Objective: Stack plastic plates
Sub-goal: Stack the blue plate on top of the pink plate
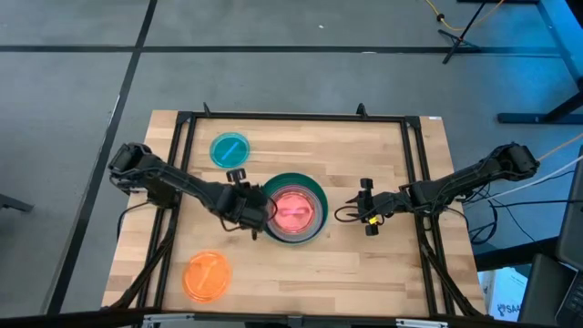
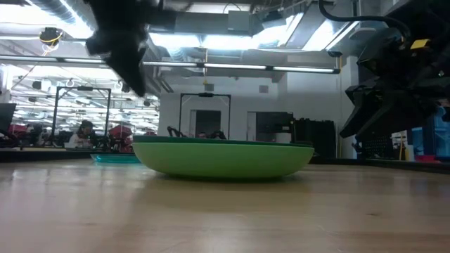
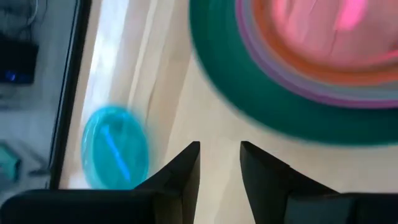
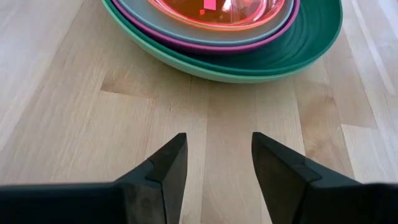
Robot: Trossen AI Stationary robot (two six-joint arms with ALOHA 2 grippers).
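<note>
Your left gripper (image 1: 258,217) sits empty at the stack's left rim, mid-frame in the high view, fingers parted with nothing between them. The stack (image 1: 293,210) holds center — dark green plate outermost, red-pink on top. Two plates are still loose: the cyan plate (image 1: 230,148) upper left, the orange plate (image 1: 207,276) lower left. Looks like you're between picks; next you'll want to swing out to the cyan one. Your right gripper (image 1: 367,210) waits open and empty, right of the stack.
</note>
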